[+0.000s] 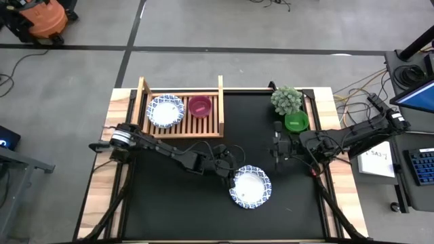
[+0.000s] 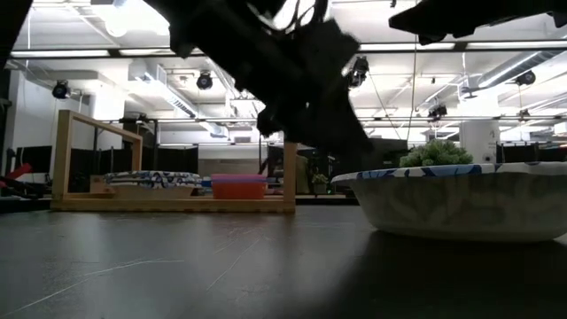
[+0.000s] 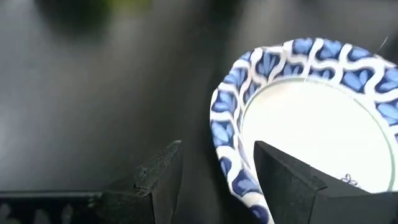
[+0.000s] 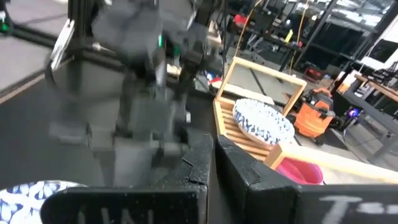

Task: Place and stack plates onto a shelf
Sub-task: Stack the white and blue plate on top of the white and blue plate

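A blue-rimmed white plate [image 1: 249, 187] lies on the black table near its middle, toward the near edge; it shows large in the low view [image 2: 461, 202]. My left gripper [image 1: 231, 175] is open at the plate's left rim, one finger over the plate's inside and one outside it [image 3: 217, 144]. A second plate [image 1: 166, 110] rests on the slats of the wooden shelf [image 1: 180, 129] at the far left, beside a magenta bowl [image 1: 200, 106]. My right gripper [image 1: 278, 148] is shut and waits above the table right of centre [image 4: 214, 155]. My left gripper stands astride the plate's left rim [image 3: 227, 155], coming from the table's left and slanting down. One finger [image 3: 283, 177] is over the white centre, the other [image 3: 155, 177] outside over the table. Whether either finger touches the plate, I cannot tell.
A green bowl [image 1: 296, 122] and a potted plant [image 1: 287, 100] stand at the far right of the table, close to my right arm. The shelf's upright posts [image 2: 62, 155] rise at its corners. Bare black tabletop lies between the shelf and the plate.
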Controlling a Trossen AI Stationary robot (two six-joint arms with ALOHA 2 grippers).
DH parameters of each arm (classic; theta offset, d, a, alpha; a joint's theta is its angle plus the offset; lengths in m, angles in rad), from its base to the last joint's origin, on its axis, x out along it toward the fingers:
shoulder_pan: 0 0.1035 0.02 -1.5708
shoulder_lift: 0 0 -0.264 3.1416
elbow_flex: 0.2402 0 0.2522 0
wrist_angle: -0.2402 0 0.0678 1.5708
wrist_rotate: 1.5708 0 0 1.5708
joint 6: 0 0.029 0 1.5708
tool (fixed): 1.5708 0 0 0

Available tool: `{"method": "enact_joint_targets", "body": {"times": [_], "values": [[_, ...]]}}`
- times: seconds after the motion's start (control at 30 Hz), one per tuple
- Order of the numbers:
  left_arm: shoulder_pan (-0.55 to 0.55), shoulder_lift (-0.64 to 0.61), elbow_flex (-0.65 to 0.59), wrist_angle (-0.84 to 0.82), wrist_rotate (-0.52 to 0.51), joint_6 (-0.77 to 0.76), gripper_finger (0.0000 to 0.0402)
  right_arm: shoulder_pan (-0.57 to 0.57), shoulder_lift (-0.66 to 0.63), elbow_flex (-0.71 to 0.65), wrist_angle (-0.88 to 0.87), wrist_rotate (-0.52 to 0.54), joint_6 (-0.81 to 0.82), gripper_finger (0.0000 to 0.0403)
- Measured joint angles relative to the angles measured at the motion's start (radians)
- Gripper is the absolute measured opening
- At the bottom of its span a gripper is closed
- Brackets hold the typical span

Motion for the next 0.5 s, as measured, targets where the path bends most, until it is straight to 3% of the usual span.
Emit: {"method": "enact_joint_targets", "body": {"times": [0.5], "values": [[0.024, 0.058, -0.01, 0.089, 0.137, -0.083, 0.0172, 0.0, -0.001, 0.0, 0.001, 0.0, 0.0, 0.0013]]}}
